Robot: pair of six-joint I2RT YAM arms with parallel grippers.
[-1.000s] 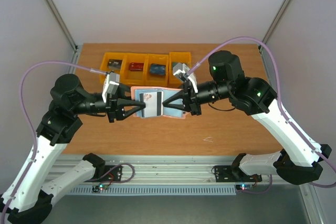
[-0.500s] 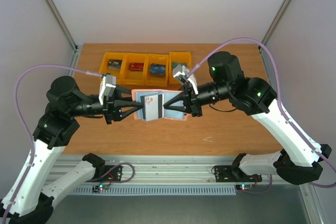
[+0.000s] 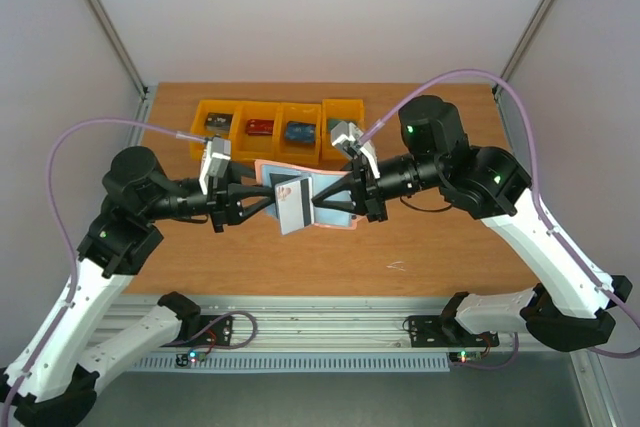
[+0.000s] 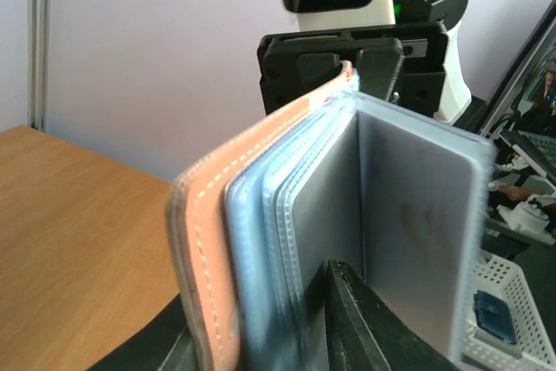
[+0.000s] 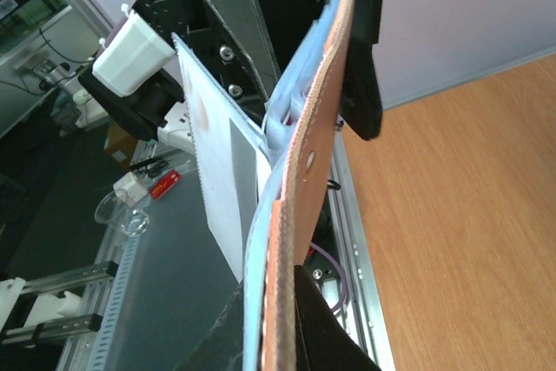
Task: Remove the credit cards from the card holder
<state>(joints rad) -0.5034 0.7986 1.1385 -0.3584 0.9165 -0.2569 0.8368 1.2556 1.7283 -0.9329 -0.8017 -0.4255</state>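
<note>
Your top view is bright and evenly lit from overhead, sharp edge to edge, with only faint, soft shadows on the table (image 3: 430, 237) beneath the arms. In your left wrist view the card holder (image 4: 208, 241) sits too close: it is blurred from 6 to 12 o'clock, and the background at 3 o'clock is hazy. Your right wrist view is crisper, though dim toward 9 o'clock.
</note>
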